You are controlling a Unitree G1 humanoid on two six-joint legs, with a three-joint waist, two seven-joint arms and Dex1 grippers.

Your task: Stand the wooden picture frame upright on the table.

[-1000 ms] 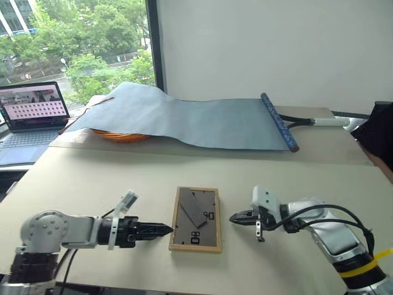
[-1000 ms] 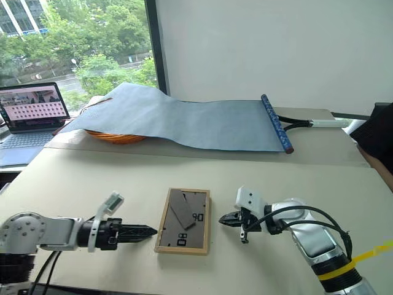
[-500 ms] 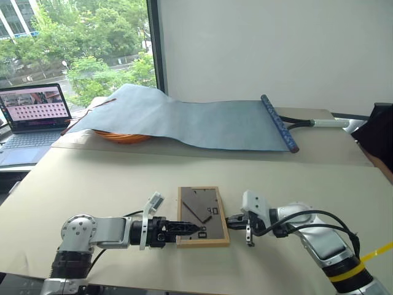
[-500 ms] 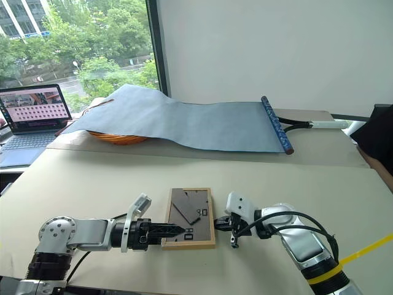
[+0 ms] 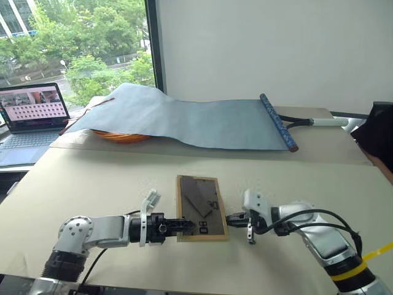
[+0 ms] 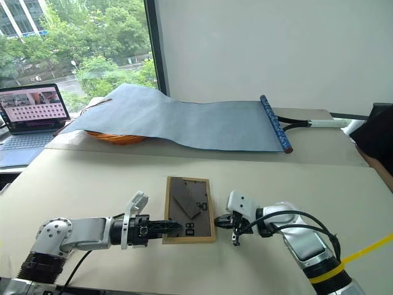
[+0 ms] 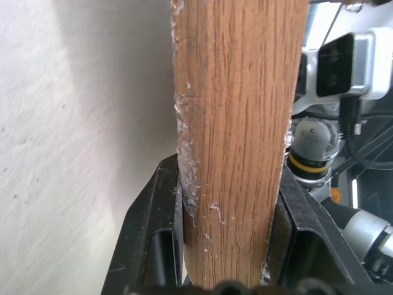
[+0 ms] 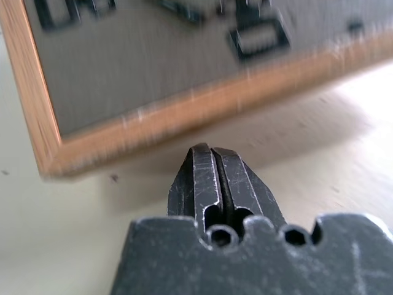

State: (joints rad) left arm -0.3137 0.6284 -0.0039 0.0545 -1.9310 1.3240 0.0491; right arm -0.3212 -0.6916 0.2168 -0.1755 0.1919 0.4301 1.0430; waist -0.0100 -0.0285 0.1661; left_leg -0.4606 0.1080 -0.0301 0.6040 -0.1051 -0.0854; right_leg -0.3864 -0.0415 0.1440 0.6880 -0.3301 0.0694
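Gripping wooden picture frame (image 5: 201, 208), left claw (image 5: 184, 225).

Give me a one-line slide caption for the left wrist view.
Left gripper clamps the light-wood edge of the wooden picture frame above the table.

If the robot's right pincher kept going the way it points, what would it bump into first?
Probably the wooden picture frame: the shut right gripper points at its right edge, very close.

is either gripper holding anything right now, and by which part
The left gripper is shut on the wooden picture frame, its two fingers pinching the light-wood edge at the near left corner. The right gripper is shut and holds nothing.
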